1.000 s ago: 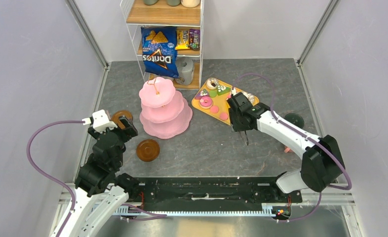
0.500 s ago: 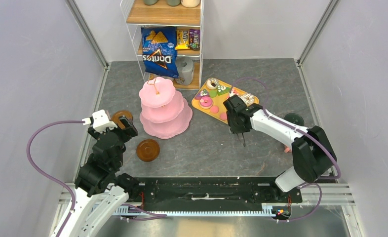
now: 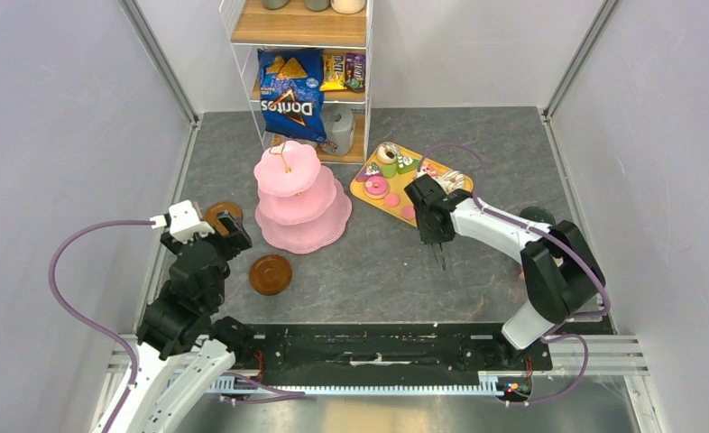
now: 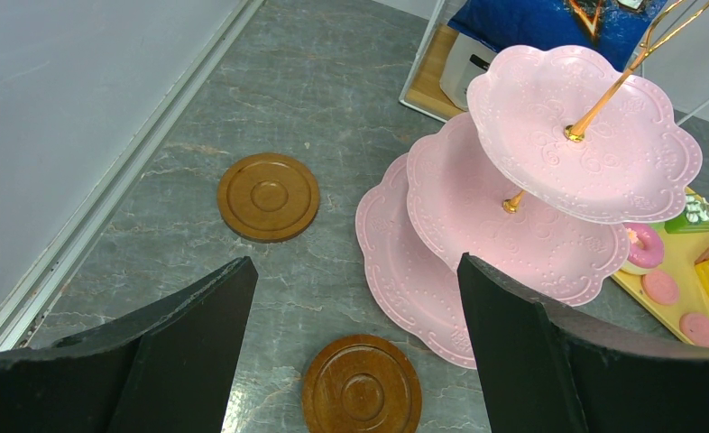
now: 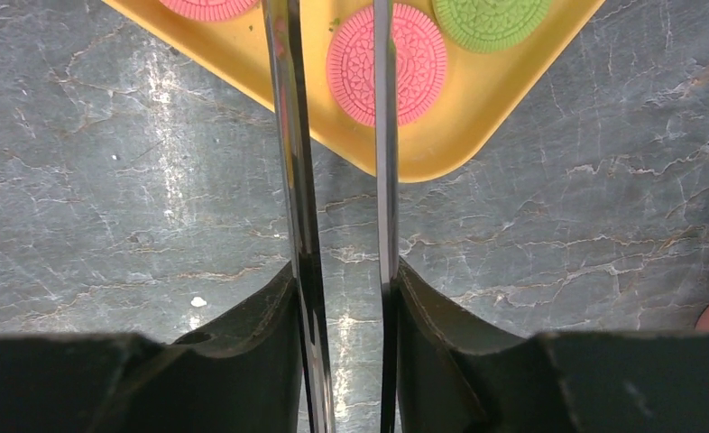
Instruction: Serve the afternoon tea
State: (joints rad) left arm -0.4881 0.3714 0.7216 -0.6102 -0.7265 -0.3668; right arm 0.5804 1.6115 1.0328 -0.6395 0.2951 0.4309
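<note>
The pink three-tier stand (image 3: 301, 203) (image 4: 531, 180) rises left of centre, with nothing on its tiers. Two brown saucers (image 3: 270, 274) (image 3: 222, 215) lie beside it, also seen in the left wrist view (image 4: 361, 388) (image 4: 268, 196). My left gripper (image 3: 229, 236) (image 4: 353, 263) hangs open above them. A yellow tray (image 3: 362, 191) (image 5: 477, 108) carries cake slices (image 3: 387, 153), a donut (image 3: 375, 186) and macarons. My right gripper (image 3: 432, 225) (image 5: 344, 271) is shut on the metal tongs (image 5: 283, 135). The tongs' arms cross the tray's corner, the right one passing over a pink macaron (image 5: 418, 63). A green macaron (image 5: 491, 11) lies beside it.
A wire shelf at the back holds the blue Doritos bag (image 3: 291, 95) and a grey jar (image 3: 339, 126). The dark-green mug (image 3: 538, 216) sits at the right, partly behind my right arm, and a pink edge (image 3: 524, 271) shows below it. Grey walls close both sides.
My right arm has folded inward and its gripper has come down a little toward the tray's corner. The tongs' arms stand closer together. The left arm has not moved.
</note>
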